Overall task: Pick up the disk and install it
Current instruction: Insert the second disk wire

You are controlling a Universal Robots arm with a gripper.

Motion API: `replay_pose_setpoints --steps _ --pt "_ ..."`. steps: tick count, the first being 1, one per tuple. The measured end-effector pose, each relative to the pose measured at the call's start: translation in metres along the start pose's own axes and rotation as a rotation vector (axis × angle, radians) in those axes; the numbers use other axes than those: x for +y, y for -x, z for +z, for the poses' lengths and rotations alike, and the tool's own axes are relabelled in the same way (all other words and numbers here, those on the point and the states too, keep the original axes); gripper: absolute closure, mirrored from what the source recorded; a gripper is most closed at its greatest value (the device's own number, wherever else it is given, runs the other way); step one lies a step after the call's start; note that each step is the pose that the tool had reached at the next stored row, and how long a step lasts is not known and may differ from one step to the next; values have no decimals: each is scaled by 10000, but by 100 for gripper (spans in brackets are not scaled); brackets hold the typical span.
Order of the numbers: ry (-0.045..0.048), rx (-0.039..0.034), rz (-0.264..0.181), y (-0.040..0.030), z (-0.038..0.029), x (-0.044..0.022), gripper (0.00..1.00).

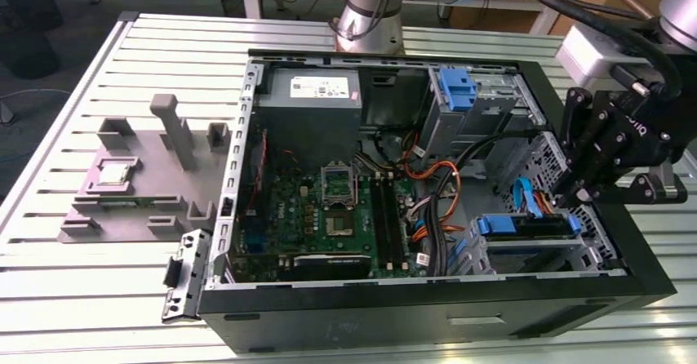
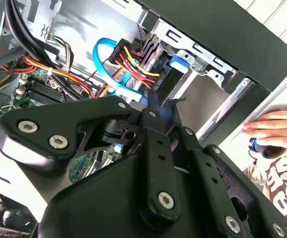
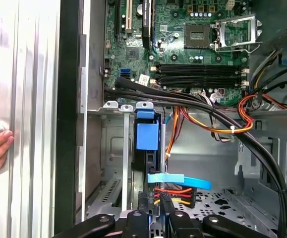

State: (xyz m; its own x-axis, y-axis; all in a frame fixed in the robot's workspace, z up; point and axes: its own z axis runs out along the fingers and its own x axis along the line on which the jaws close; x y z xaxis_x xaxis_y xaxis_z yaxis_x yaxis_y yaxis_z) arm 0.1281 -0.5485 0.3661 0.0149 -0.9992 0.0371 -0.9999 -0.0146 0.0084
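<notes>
Slatted aluminium worktop carries an open black PC case, motherboard at centre. Disk, blue bracket showing, sits seated in the drive cage at 4 o'clock of the case in the exterior view, cables plugged into its end. Pincer hovers just above it, at the cage's 1 o'clock; fingers look nearly closed with nothing held. Grey fixture with processor chip at 9 o'clock. Person's hand rests beside the case.
</notes>
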Motion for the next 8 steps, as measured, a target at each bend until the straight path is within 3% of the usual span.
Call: replay_pose_setpoints --steps 8 --pt "-5 -1 0 -1 -35 0 76"
